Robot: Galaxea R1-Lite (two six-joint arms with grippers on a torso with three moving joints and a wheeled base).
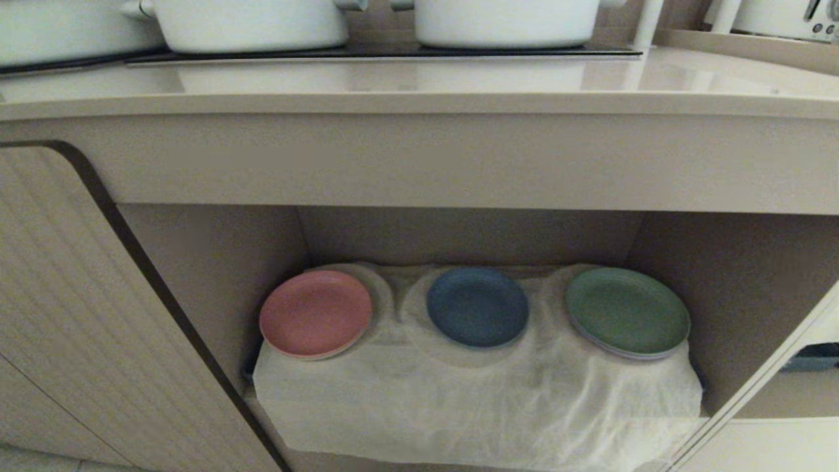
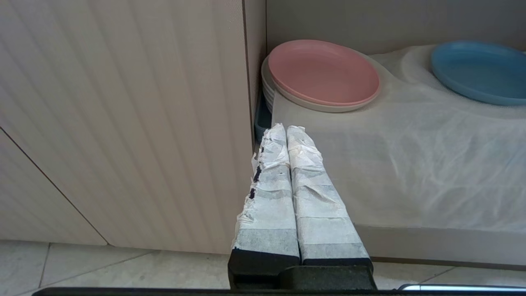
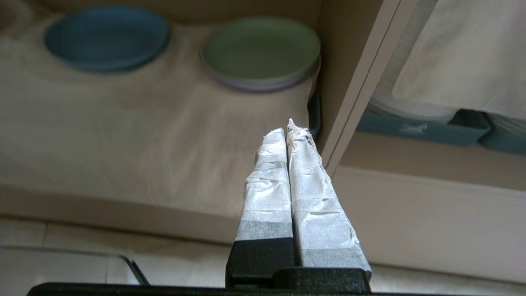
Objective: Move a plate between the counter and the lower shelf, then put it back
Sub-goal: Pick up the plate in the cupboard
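Although neither of my arms shows in the head view, it sets out the job: the plate (image 1: 477,306) lies at centre frame on the cloth liner (image 1: 472,393) of the lower shelf (image 1: 216,262), between the pink plate (image 1: 315,313) to its left and the green plate (image 1: 627,311) to its right, while the surface (image 1: 419,82) runs bare across the upper frame in front of the white pots (image 1: 249,23).

From my left wrist, the left end effector (image 2: 285,129) has its taped fingers pressed together on nothing, low near the shelf's front corner — the pink plate beyond, the blue one cut off at upper right.

From my right wrist, the right end effector (image 3: 287,127) is likewise closed and empty, short of the shelf; the plate sits at upper left.

I judge no grasp is under way. Next I would need to open, reach in and take the rim. What props the mounds under the cloth is hidden.
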